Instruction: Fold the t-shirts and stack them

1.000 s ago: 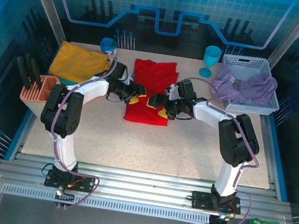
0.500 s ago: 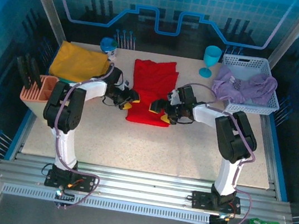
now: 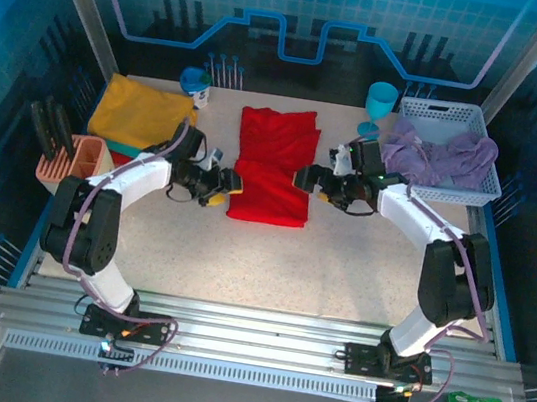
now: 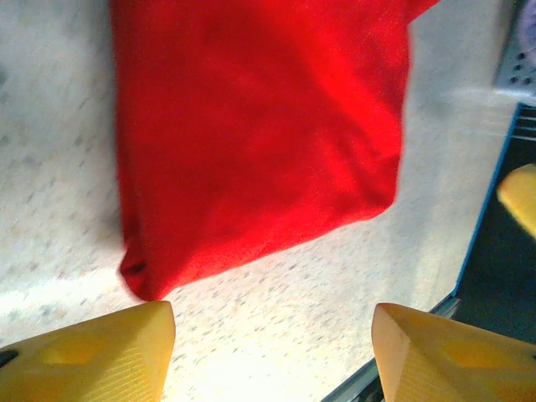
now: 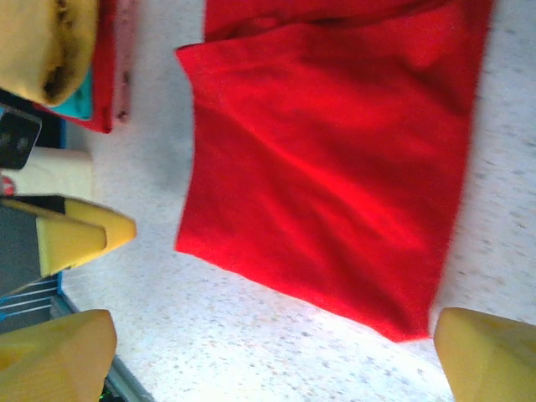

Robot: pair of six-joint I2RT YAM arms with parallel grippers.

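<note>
The bright red t-shirt (image 3: 272,166) lies folded flat in the middle of the table, and it also shows in the wrist views (image 4: 251,126) (image 5: 335,167). My left gripper (image 3: 222,184) sits just off its left edge, open, with bare table between the yellow fingertips (image 4: 92,352). My right gripper (image 3: 309,179) hovers off its right edge, wide open and empty (image 5: 272,356). The lavender t-shirt (image 3: 437,154) is crumpled in the white basket (image 3: 453,115). A folded mustard-yellow t-shirt (image 3: 140,111) tops a stack at the far left, with teal (image 5: 79,105) and red-orange (image 5: 105,75) edges under it.
A teal goblet (image 3: 379,106) stands by the basket. A blue cup (image 3: 195,81) stands at the back beside the yellow stack. A pink rack (image 3: 72,160) with dark tools sits at the left edge. Speckled table stretches in front of the red shirt.
Both grippers have drawn back off the red shirt, the left one leftward and the right one rightward and farther back. The shirt's lower part now lies flat and uncovered.
</note>
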